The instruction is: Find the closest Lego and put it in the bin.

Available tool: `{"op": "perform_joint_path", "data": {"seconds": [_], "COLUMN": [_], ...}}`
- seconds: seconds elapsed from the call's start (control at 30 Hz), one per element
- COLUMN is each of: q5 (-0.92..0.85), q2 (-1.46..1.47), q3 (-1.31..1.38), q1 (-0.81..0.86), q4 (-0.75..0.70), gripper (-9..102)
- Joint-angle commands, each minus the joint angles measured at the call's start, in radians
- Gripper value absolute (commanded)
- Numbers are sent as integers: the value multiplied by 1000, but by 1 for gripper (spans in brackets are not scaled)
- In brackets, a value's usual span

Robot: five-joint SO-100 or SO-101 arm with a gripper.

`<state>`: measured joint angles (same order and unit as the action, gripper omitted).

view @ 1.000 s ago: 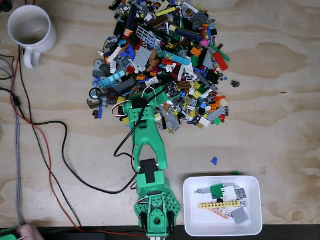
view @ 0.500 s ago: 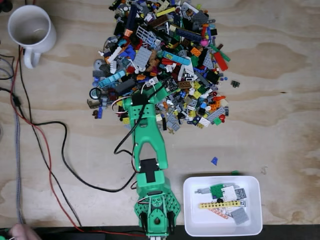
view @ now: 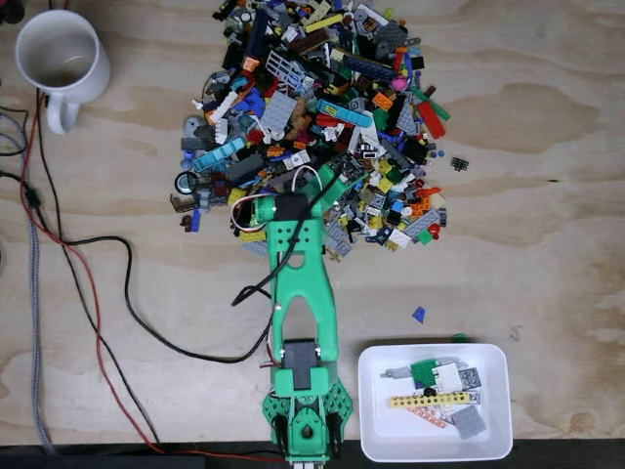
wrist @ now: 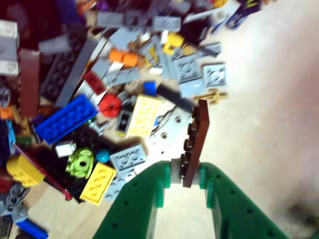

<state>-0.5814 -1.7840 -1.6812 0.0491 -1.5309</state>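
Note:
In the wrist view my gripper (wrist: 185, 172) is shut on a brown Lego plate (wrist: 197, 139) that stands on edge between the green fingers, above the near rim of the pile. In the fixed view the green arm reaches up from the bottom edge and the gripper (view: 337, 186) is over the lower middle of the Lego pile (view: 322, 107). The bin (view: 373, 430), a shallow white tray, sits at the bottom right of the arm's base and holds several pieces, among them a yellow beam (view: 430, 400) and a green piece (view: 424, 370).
A white mug (view: 61, 54) stands at the top left. Black and red cables (view: 107, 322) run down the left side toward the arm's base. A small blue piece (view: 418, 314) lies alone above the bin, and a tiny dark piece (view: 459, 163) right of the pile.
The arm has swung to the right and the gripper has shifted right along the pile's lower edge. A hand at the bottom left corner has gone from view.

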Motion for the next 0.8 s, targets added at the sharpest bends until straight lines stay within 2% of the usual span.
{"op": "perform_joint_path", "data": {"seconds": [0.0, 0.13, 0.43, 0.57, 0.7, 0.77], "q5": [-190, -385, -779, -885, -920, -927], "q2": [-207, -281, -298, -305, -327, -333], "q3": [51, -18, -258, -322, -339, -337], "q1": [390, 732, 1310, 1433, 1477, 1474], "q4": [-74, -44, 92, 123, 137, 137], "gripper": [0, 0, 0, 0, 0, 13]}}
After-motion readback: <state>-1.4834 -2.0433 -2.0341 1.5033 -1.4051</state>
